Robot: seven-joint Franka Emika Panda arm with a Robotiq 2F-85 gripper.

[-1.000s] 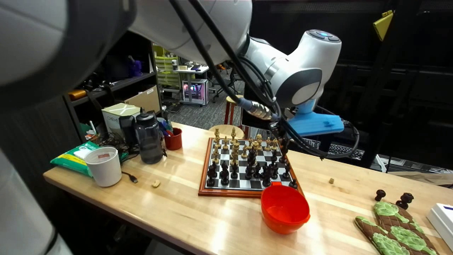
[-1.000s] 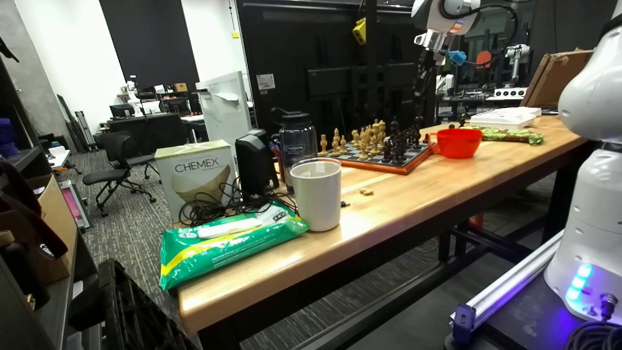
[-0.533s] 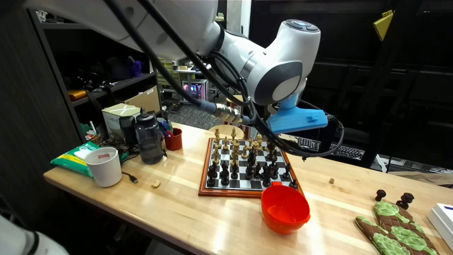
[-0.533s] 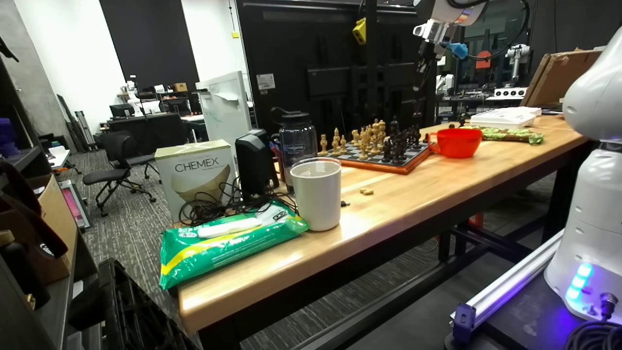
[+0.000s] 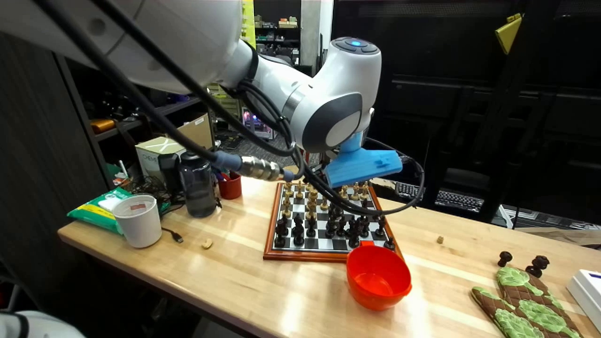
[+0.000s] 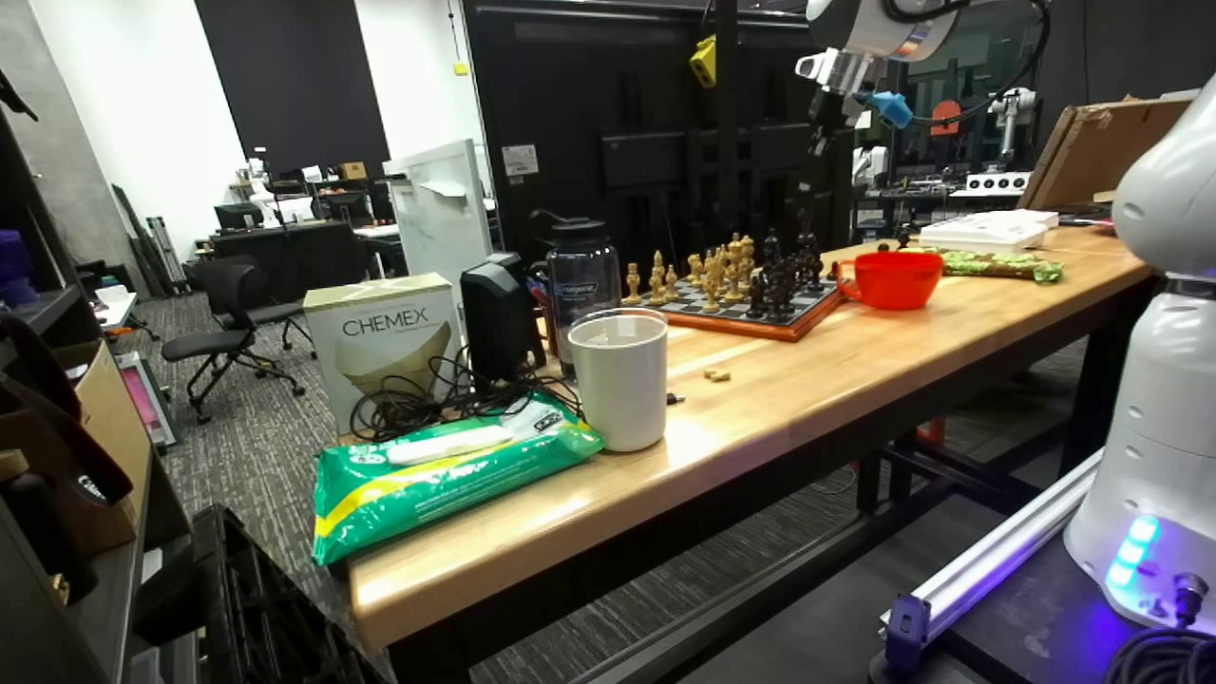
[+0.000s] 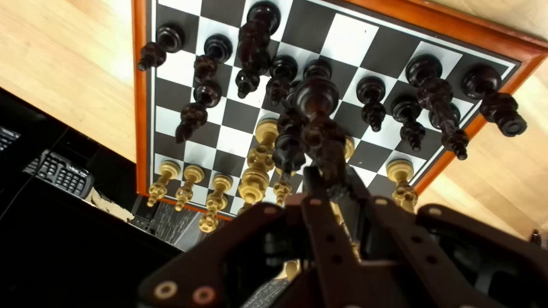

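Farthest left in an exterior view stand a white cup (image 5: 137, 223) and a dark water bottle (image 5: 198, 188). Mid-frame lies the chessboard (image 5: 305, 256), with dark pieces (image 5: 298, 230) and pale pieces (image 5: 312, 205) on it; over it, central in the wrist view, the gripper (image 7: 335, 177) stands narrow, pinching a dark chess piece (image 7: 322, 128). Farther right come a red bowl (image 5: 377, 279) and, in the lower right corner, a leaf-patterned oven mitt (image 5: 537, 310).

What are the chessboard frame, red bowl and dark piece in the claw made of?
Chessboard frame: probably varnished wood, reddish-brown with a sheen.
Red bowl: likely plastic, smooth and evenly coloured.
Dark piece: perhaps lacquered wood or plastic; its faint sheen fits either.
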